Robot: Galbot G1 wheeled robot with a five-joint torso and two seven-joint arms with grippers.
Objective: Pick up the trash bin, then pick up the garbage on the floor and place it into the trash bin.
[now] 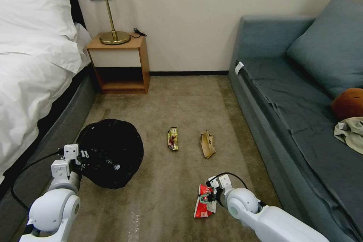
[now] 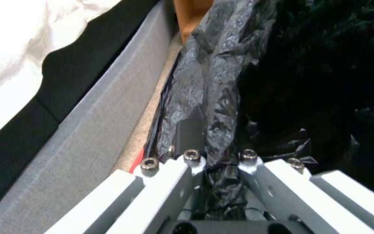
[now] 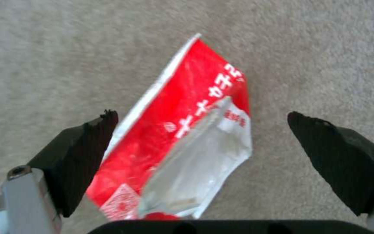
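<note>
A: So, the right gripper (image 3: pixel 202 130) is standing with its jaws wide, one black pad on each side of the red-white wrapper (image 3: pixel 174 136), and neither pad is touching it.

B: Agreed. The right wrist view is showing that gap plainly, while the head view is putting the right gripper (image 1: pixel 210 193) right against the red-white wrapper (image 1: pixel 204 206) low on the carpet (image 1: pixel 181 98).

A: And the left gripper (image 2: pixel 215 156)? Its jaws are closing narrow on a fold of black bag at the rim of the trash bin (image 2: pixel 221 81).

B: Yes, the left wrist view is giving that pinch. From the head view the left gripper (image 1: pixel 81 155) is sitting at the near rim of the trash bin (image 1: pixel 109 153), which is being held above the carpet beside the bed (image 1: pixel 34 68).

A: Farther out, the gold-brown snack wrapper (image 1: pixel 172 138) and the crumpled brown paper (image 1: pixel 208 144) are lying apart in the middle of the carpet.

B: The sofa (image 1: pixel 298 94) is closing off the right side, and the nightstand (image 1: pixel 120 64) with a lamp (image 1: pixel 107 7) is standing against the wall.
</note>
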